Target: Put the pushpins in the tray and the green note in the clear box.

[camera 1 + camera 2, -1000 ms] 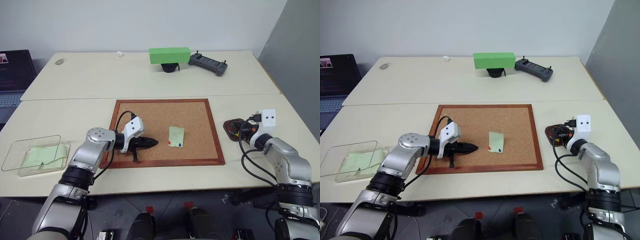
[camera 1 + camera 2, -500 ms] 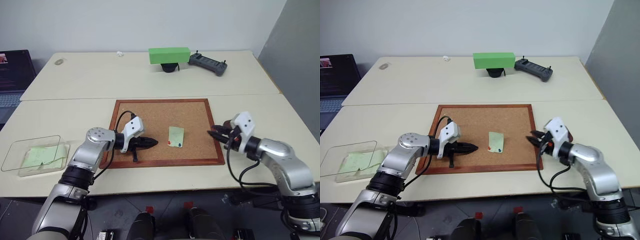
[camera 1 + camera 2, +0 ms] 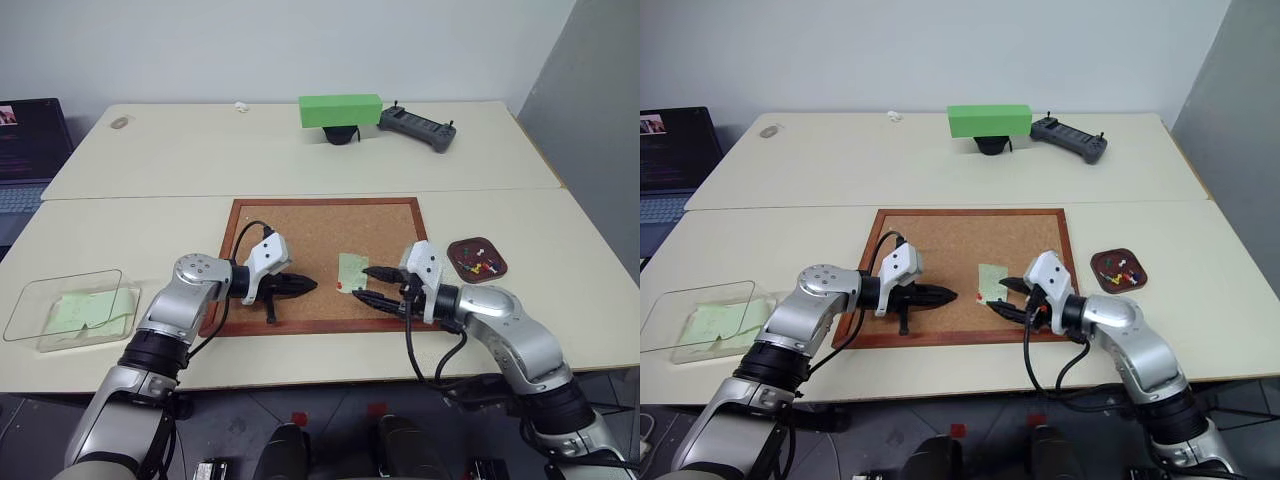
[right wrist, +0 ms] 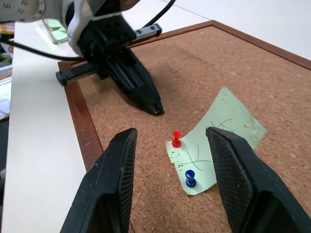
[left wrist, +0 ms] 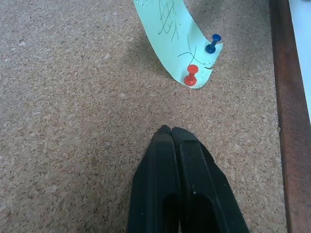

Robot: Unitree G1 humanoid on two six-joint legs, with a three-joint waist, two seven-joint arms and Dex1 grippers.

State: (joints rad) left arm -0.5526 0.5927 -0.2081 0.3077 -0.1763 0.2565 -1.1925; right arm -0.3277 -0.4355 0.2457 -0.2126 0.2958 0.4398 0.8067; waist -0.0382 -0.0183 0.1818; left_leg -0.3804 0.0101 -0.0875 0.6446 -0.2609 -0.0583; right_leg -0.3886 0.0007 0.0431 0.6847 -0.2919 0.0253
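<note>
Jaws open on right gripper (image 4: 170, 179), partly hiding green note (image 3: 352, 270).

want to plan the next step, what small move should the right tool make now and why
Probably ease the open right tool down around the red pushpin and close. That pin and the blue pushpin still hold the green note on the corkboard.

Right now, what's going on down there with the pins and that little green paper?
Left gripper shut, on the corkboard. Right gripper open by the green note. Red pin, blue pin in the note. Nothing in the way.
</note>
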